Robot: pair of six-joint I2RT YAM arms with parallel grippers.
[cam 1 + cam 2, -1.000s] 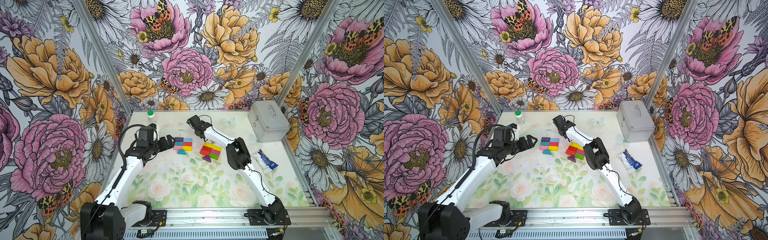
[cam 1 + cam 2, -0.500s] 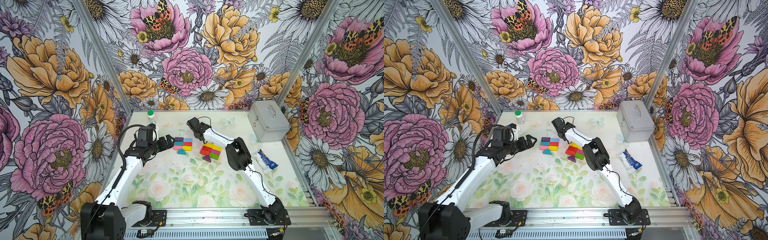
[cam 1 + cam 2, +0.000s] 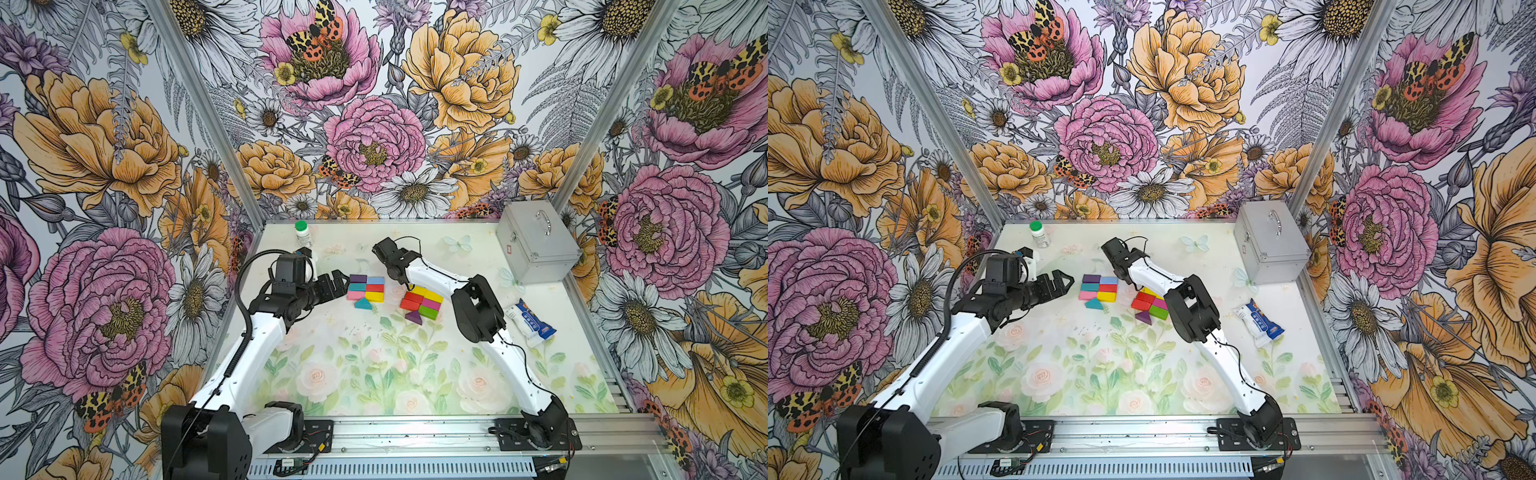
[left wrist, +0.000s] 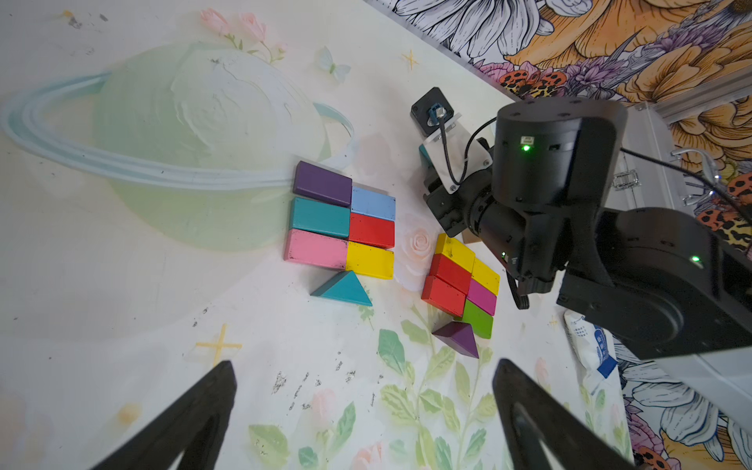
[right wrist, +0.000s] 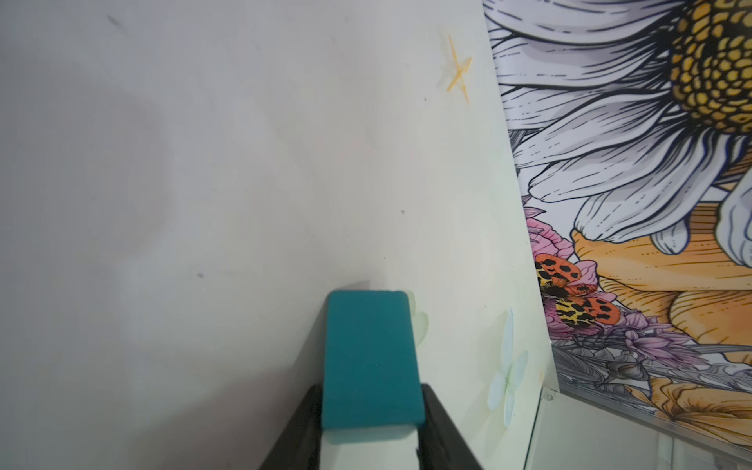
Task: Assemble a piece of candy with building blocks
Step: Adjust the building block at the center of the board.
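Within flower-papered walls (image 3: pixel 374 104), the pastel floral tabletop (image 3: pixel 374 374) carries a closed silver case (image 3: pixel 536 245) and, near its middle, two clusters of building blocks (image 3: pixel 366 286); left jaws stand wide, right jaws hold a teal block (image 5: pixel 370 358).

There are thirteen bricks (image 4: pixel 321 183), two triangle blocks (image 4: pixel 344 291), one white bottle (image 3: pixel 303 235) with a green cap, one silver case (image 3: pixel 536 245), one snack packet (image 3: pixel 532 322) and two robot arms (image 3: pixel 257 340).

On the left white-and-black arm: elbow raised high, forearm sloping down, with the black 2-finger left gripper (image 3: pixel 343 279) splayed wide. On the right arm: elbow raised, wrist bent down, with the black right gripper (image 5: pixel 371 390) clamped on a teal painted rectangular block (image 5: pixel 370 350).
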